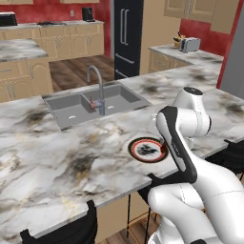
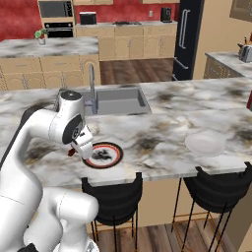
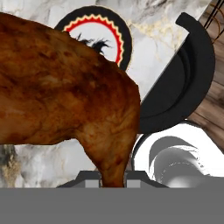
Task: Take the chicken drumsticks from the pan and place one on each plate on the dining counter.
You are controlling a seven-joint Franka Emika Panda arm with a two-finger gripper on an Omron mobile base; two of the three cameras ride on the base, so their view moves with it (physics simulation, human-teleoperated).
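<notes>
My gripper (image 3: 113,177) is shut on the thin end of the dark reddish-brown chicken drumstick (image 3: 65,87), which looms large in the hand view. Beyond it lies the plate with the black-and-red patterned rim (image 3: 114,33). In the right base view the gripper (image 2: 78,148) hangs just above the left rim of that plate (image 2: 104,155), a bit of the drumstick (image 2: 72,152) showing beside it. The patterned plate (image 1: 146,149) sits near the front edge of the dining counter (image 1: 57,157). The plain white plate (image 2: 205,142) lies further right. The pan is out of view.
A grey sink (image 1: 71,110) with a tall faucet (image 1: 97,88) is set into the counter behind the plates. Dark stools (image 2: 114,197) (image 2: 216,189) stand along the counter's front edge, one just below the hand (image 3: 183,74). A tan island (image 2: 49,49) stands beyond.
</notes>
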